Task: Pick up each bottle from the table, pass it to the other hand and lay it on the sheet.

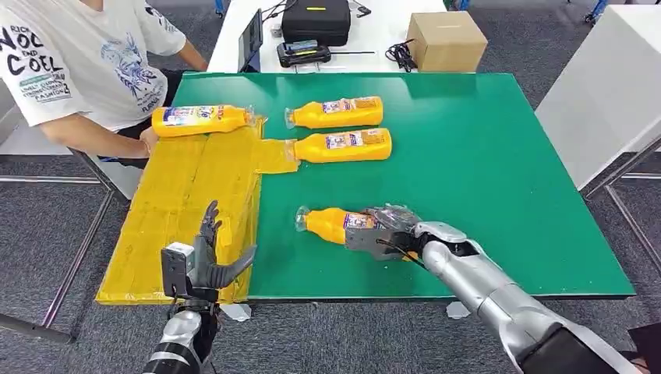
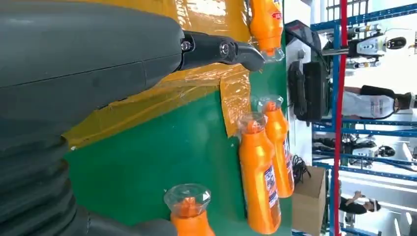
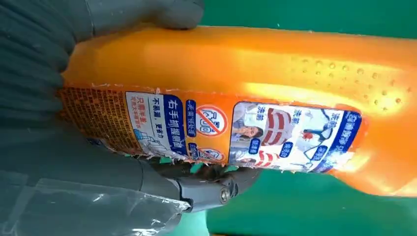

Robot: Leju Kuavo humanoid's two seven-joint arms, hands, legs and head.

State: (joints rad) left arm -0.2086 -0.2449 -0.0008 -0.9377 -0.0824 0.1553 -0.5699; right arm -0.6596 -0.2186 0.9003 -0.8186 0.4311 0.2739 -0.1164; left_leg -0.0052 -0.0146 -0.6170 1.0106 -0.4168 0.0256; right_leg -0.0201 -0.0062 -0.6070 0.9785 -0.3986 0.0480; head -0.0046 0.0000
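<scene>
- Your right hand (image 1: 387,231) has its fingers wrapped round the near bottle (image 1: 331,224), which lies on its side on the green table (image 1: 483,171), clear cap pointing toward the yellow sheet (image 1: 187,210).
- In the right wrist view you see the thumb over the top of that orange body (image 3: 275,64) and a dark finger (image 3: 216,189) under the label: a firm hold.
- Your left hand (image 1: 204,261) is up over the near edge of the sheet, fingers spread wide, nothing in it.
- Two more bottles (image 1: 335,113) (image 1: 343,145) lie side by side on the green farther back, the nearer one's cap touching a flap of the sheet.
- A fourth bottle (image 1: 201,120) rests at the sheet's far end.
- A person's hand (image 1: 148,140) sits just beside that bottle.
- A cardboard box (image 1: 446,40) stands on the white table behind.
</scene>
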